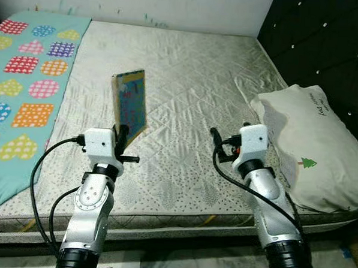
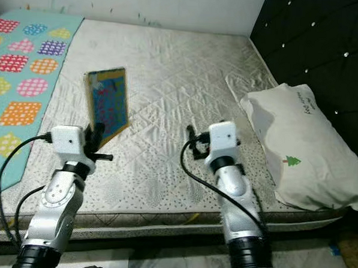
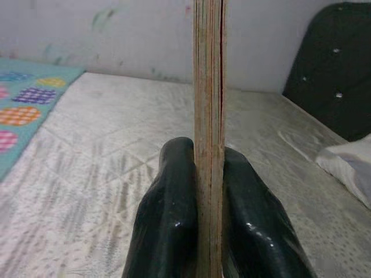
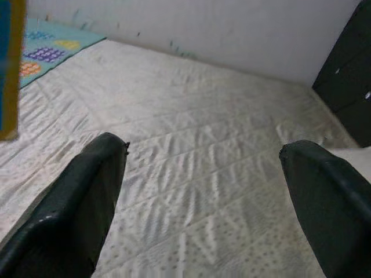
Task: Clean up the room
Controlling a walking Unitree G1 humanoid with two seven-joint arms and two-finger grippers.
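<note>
Left wrist view: left tool [image 3: 208, 202] clamps upright book [image 1: 130, 101] above mattress [image 1: 194, 69]; right tool [image 4: 203, 191] spread wide.

My two arms are jointed silver tubes with dark collars near the base, each ending in a white boxy wrist block, and a black cable loops from each block back down along the arm. My left gripper [image 3: 208, 220] has thick, glossy black rounded fingers [image 3: 165, 214]. My right gripper [image 4: 203, 202] has matching black fingers [image 4: 81, 202], and its wrist block nearest the pillow [image 1: 310, 147] shows a small red-orange part.
</note>
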